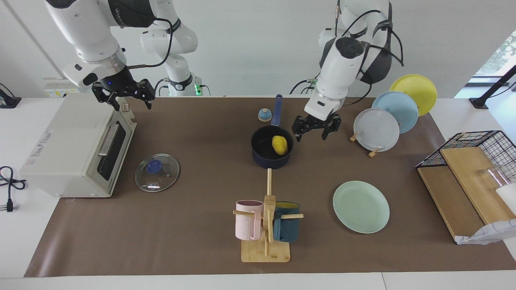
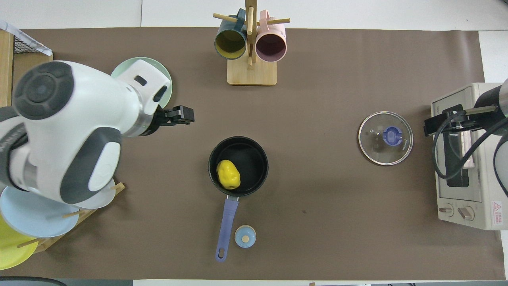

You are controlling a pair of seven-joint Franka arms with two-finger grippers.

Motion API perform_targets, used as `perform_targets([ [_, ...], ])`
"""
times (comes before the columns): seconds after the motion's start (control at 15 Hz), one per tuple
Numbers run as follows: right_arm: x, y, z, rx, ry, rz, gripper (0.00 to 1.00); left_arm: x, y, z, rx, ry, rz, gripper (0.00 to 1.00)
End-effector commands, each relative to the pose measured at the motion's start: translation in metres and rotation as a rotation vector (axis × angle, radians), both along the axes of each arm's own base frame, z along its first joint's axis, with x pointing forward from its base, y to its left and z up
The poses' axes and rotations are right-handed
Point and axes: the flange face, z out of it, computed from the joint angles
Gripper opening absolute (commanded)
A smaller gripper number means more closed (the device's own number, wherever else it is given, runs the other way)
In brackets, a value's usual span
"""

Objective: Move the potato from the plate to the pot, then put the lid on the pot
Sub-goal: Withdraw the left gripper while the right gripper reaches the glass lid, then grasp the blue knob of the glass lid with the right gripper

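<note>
The yellow potato (image 1: 279, 145) lies inside the dark blue pot (image 1: 272, 158) at mid-table; it also shows in the overhead view (image 2: 228, 174), in the pot (image 2: 254, 147). The pot's long blue handle (image 2: 225, 224) points toward the robots. My left gripper (image 1: 317, 131) is open and empty, raised over the mat beside the pot, toward the left arm's end. The mint-green plate (image 1: 361, 206) lies bare, farther from the robots. The glass lid (image 1: 157, 172) with its blue knob lies flat beside the toaster oven. My right gripper (image 1: 123, 96) is open, waiting above the oven's top.
A toaster oven (image 1: 76, 149) stands at the right arm's end. A mug rack (image 1: 266, 225) stands farther from the robots than the pot. A small blue bell (image 1: 264, 115) sits by the pot handle. Upright plates (image 1: 377, 129) and a wire basket (image 1: 479, 141) are at the left arm's end.
</note>
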Motion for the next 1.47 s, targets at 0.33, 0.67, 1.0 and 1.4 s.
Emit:
perform_targets([
  [0.33, 0.029, -0.004, -0.141, 0.055, -0.022, 0.108, 1.00, -0.013, 0.099, 0.051, 0.069, 0.038, -0.069, 1.00],
  [0.67, 0.020, -0.011, -0.214, 0.040, -0.086, 0.258, 1.00, -0.028, 0.115, 0.058, 0.082, 0.091, -0.046, 1.00],
  [1.0, 0.010, -0.031, -0.247, 0.029, -0.083, 0.429, 1.00, -0.019, 0.125, 0.079, 0.077, 0.059, -0.023, 1.00],
  [1.4, 0.002, -0.027, -0.258, 0.038, -0.068, 0.256, 1.00, -0.011, 0.128, 0.086, 0.075, 0.088, -0.017, 1.00],
])
